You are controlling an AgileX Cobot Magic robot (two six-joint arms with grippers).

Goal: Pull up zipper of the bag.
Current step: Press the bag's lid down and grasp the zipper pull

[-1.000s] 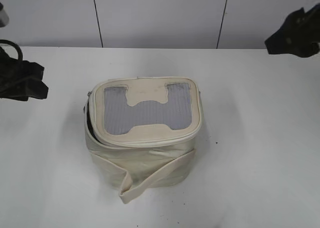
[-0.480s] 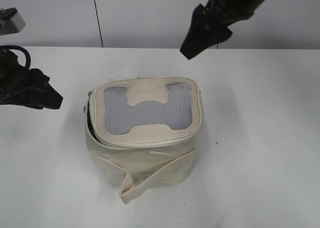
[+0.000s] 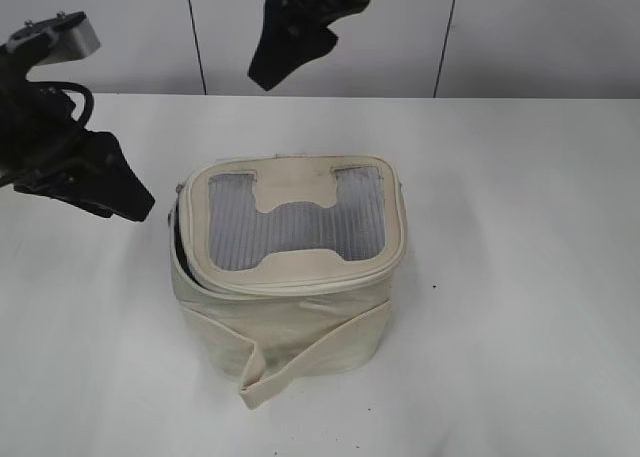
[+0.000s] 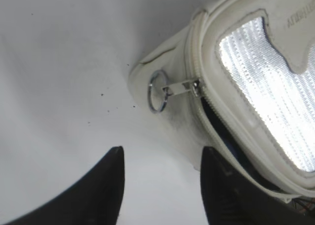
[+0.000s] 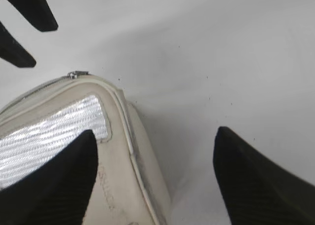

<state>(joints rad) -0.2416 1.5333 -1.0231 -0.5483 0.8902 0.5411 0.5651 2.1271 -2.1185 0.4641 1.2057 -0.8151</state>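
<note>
Cream bag [image 3: 290, 267] upright, zipper [image 4: 209, 121] gaping along one lid edge

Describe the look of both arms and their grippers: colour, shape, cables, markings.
Both grippers are matte black. The left gripper ends in broad, tapering, wedge-like fingers; a black cable loops beside it, and a light grey block caps the arm above. The right gripper has the same dark, pointed fingers, finely ribbed on the surface. No markings or labels are visible.

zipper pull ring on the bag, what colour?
Shiny silver metal pull ring, on the small boxy cream leatherette bag. Clearest in the left wrist view.
</note>
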